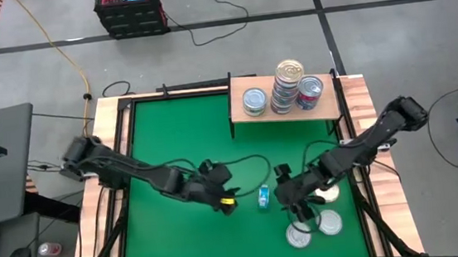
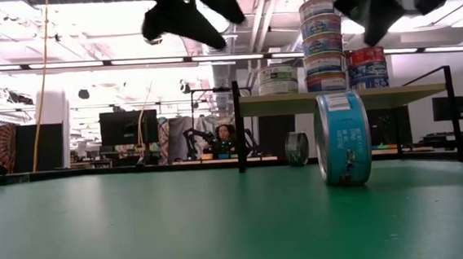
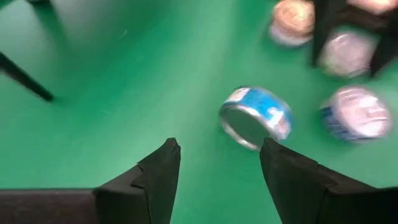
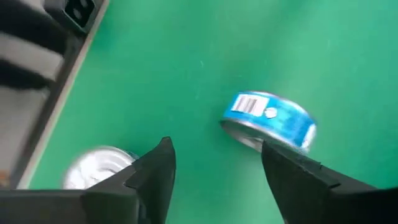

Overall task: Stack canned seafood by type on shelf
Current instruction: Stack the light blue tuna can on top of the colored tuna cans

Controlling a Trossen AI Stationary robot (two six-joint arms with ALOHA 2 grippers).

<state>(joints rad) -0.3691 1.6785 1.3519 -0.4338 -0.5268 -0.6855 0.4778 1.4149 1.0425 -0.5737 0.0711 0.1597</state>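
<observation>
Blue-labelled can (image 2: 343,138) stands on edge, lid facing sideways.

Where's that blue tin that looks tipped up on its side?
The blue tin stands on its edge on the green table, between the left gripper and the right gripper, in front of the shelf.

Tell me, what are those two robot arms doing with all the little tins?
They are sorting tins onto the small wooden shelf, where a few already sit, some stacked. Right now a blue tin stands on its edge on the green table, with nothing holding it. The left hand and the right hand hover on either side of it, both open and empty. More tins wait near the right arm.
</observation>
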